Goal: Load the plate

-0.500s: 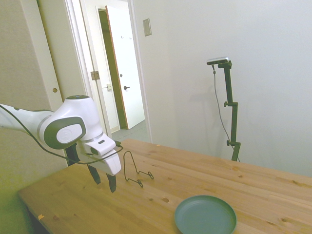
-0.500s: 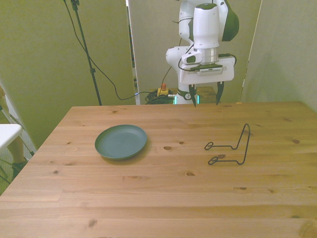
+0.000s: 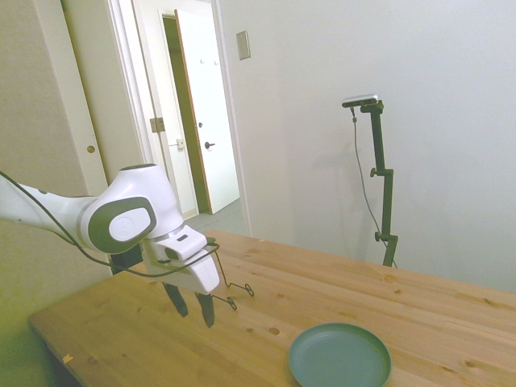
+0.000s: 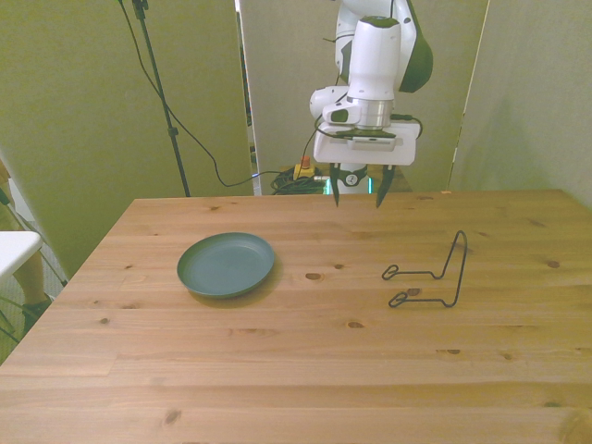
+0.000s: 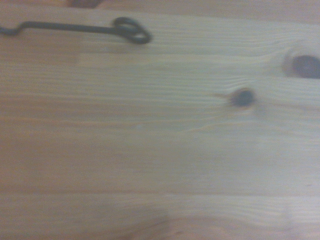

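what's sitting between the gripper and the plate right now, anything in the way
Nothing visible. The gripper hangs open above the table's far edge, and only bare wood lies between it and the plate toward the front view's left. The wire stand sits off to the front view's right, clear of that path.

plate (image 4: 226, 264): plain teal | wire stand (image 4: 428, 277): black | table (image 4: 277, 370): light wood

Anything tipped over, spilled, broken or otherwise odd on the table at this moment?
Nothing stands out. The round teal plate lies flat and empty on the wooden table, with no visible damage. The black wire plate stand sits upright, apart from the plate. The white arm's gripper hangs open above the table, holding nothing.
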